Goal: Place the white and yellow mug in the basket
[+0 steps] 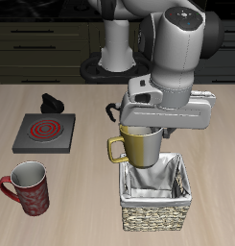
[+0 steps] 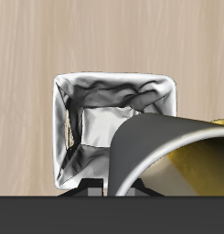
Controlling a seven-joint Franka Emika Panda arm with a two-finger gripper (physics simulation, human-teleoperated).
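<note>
The white and yellow mug [image 1: 138, 146] hangs upright in the air, its handle toward the red mug's side, its base just above the back rim of the basket [image 1: 155, 197]. My gripper [image 1: 146, 125] is shut on the mug's rim from above. In the wrist view the mug [image 2: 168, 146] fills the near field, with its yellow inside and grey outer wall. The basket's grey-white cloth lining [image 2: 104, 110] lies open below it, with nothing inside.
A red patterned mug [image 1: 28, 187] stands near the table's front edge. A small stove plate with a red spiral [image 1: 44, 132] lies farther back, with a dark object [image 1: 53, 101] behind it. A moka pot is hidden behind my arm.
</note>
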